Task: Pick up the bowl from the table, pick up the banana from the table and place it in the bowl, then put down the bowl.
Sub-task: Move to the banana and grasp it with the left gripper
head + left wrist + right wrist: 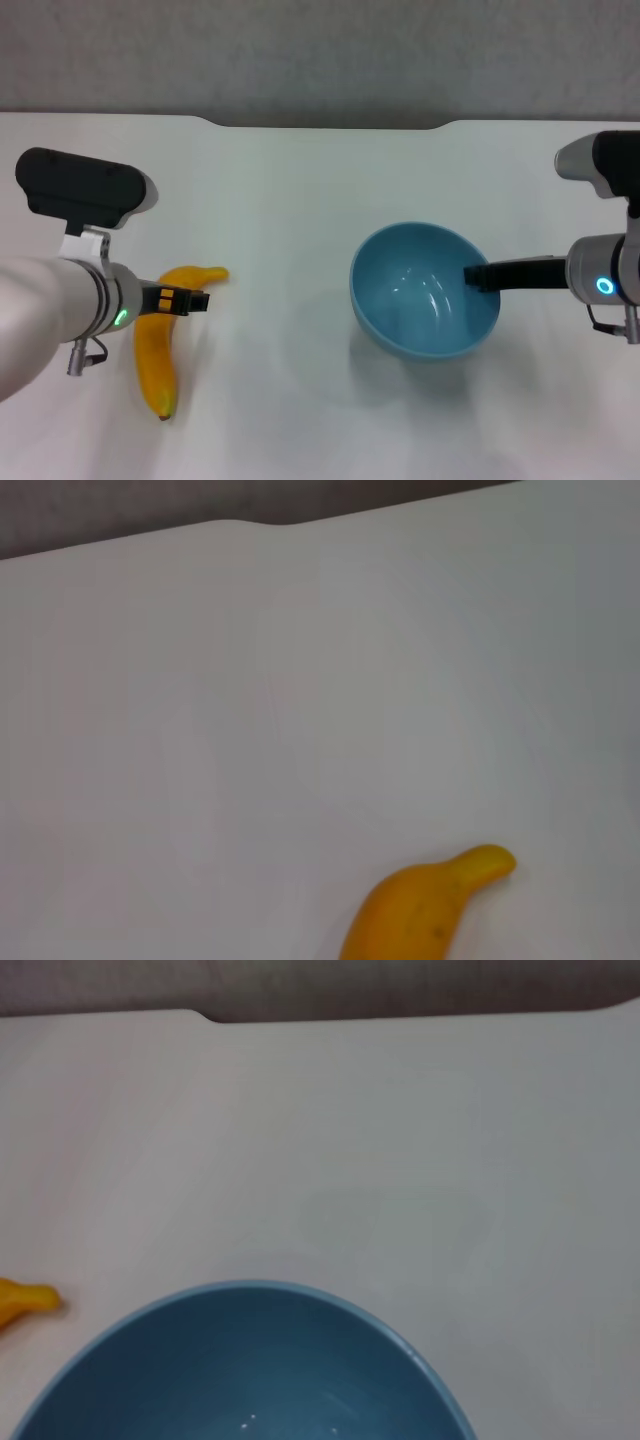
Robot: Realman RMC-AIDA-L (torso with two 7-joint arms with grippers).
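White surface (300, 200) carries everything. Bowl (425, 292) sits tilted at our right, seems lifted; right pincer (481, 277) clamps its rim, one finger inside. Banana (160, 345) lies on surface at our left, left pincer (196, 299) above its bend, grip state we cannot tell. Bowl grasp done; banana pick, drop, set-down remain.

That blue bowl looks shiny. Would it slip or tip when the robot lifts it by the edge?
Possibly. The bowl has a glossy surface with reflections inside, so it may be slippery. The right gripper is at one side of the rim only, so the bowl would likely tilt. It looks rigid and is empty, so probably light.
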